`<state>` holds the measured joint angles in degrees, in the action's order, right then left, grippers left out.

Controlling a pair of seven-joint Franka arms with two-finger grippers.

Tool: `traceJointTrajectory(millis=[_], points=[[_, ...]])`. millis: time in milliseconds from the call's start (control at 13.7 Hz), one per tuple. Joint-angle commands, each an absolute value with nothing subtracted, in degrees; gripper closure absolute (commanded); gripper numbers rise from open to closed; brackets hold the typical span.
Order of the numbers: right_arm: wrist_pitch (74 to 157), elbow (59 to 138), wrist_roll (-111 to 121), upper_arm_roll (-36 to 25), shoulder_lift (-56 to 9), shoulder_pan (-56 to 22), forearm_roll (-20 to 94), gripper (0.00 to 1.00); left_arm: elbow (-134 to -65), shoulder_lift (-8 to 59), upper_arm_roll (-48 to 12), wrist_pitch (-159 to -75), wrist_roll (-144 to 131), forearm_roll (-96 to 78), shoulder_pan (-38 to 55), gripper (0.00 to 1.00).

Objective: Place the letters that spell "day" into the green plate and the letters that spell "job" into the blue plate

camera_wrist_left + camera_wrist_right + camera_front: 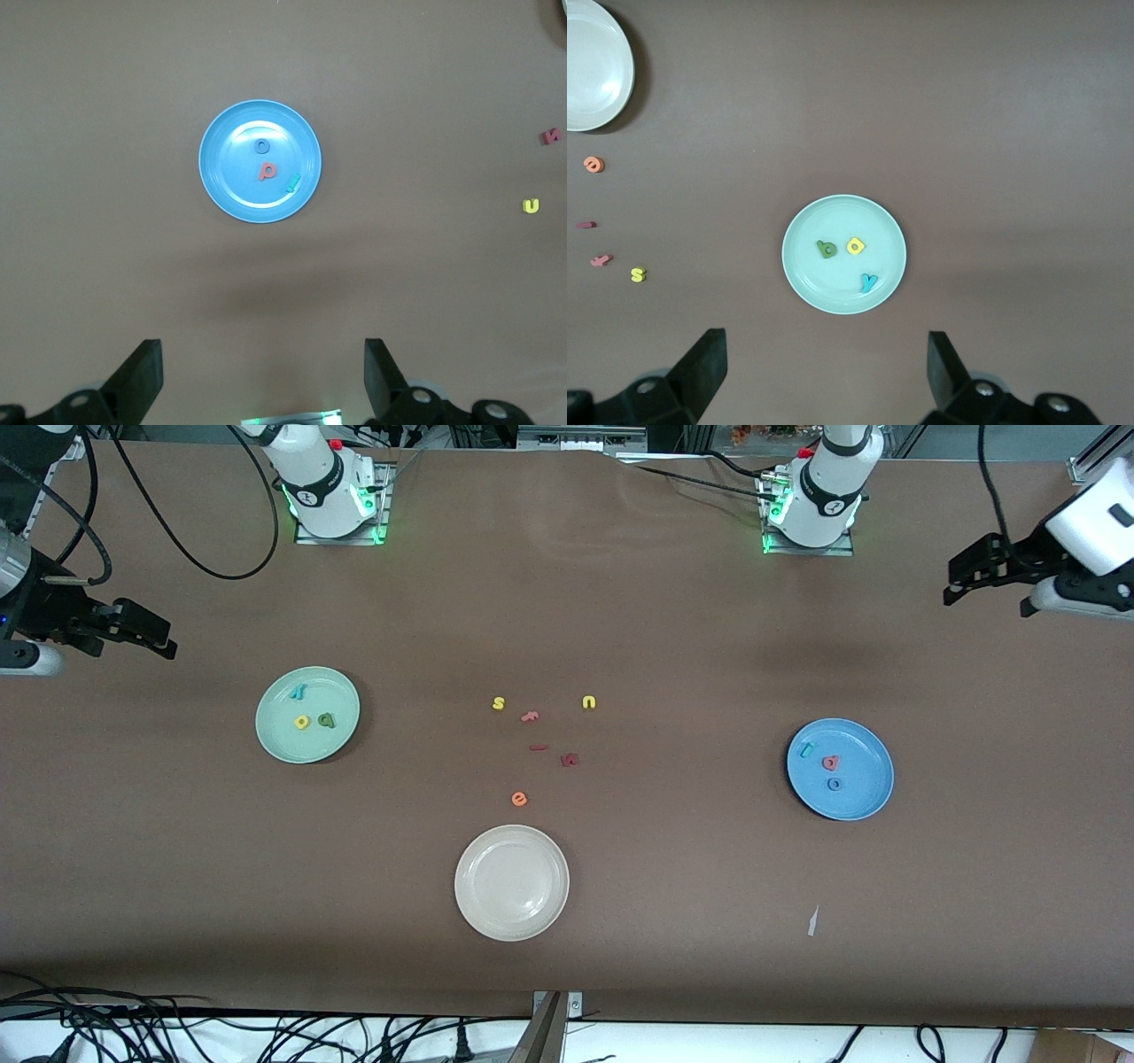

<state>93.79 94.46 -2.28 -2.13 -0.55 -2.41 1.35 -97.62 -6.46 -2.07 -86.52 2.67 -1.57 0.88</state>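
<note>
The green plate (307, 715) lies on the brown table (567, 921) toward the right arm's end. In it are the three letters that spell "day": the teal "y" (299, 691) at about 11 o'clock from the plate's middle as the front view shows it, the yellow round-bowled letter (302, 722) near the middle, and the green round-bowled letter (327, 720) just beside it at 3 o'clock.

The blue plate (840, 769) lies toward the left arm's end. It holds the letters that spell "job": the teal "j" (806, 750) at about 10 o'clock, the salmon-pink "b" (830, 763) near the middle, and the blue "o" (834, 784) just below it at 6 o'clock.

Between the plates, loose on the table, lie a yellow "s" (499, 703), a yellow "u" (589, 702), a pink letter (530, 716), two dark red letters (569, 759) and an orange "e" (519, 799). The cream-white plate (512, 882) sits nearer the front camera, at 6 o'clock from the "e". A small white scrap (812, 921) lies nearer the camera than the blue plate.

The right gripper (133, 631) hangs over the table's edge at its own end, jaws open and holding nothing; its wrist view looks straight down on the green plate. The left gripper (992, 576) hangs over its own end likewise, jaws open and empty, above the blue plate in its wrist view. No brand or label can be read.
</note>
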Motion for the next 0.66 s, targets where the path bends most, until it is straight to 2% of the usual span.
traceJointTrajectory(millis=[0,585], points=[[93.78,94.75,-1.93,-1.93,-0.26,-2.37,1.14,0.00,-91.50,-2.21,-2.11,-83.94,0.26,0.53,1.58,0.00],[93.69,94.75,-1.76,-1.93,-0.26,-2.37,1.14,0.00,-90.26,-1.05,-1.76,-83.23,0.26,0.26,2.11,0.00]])
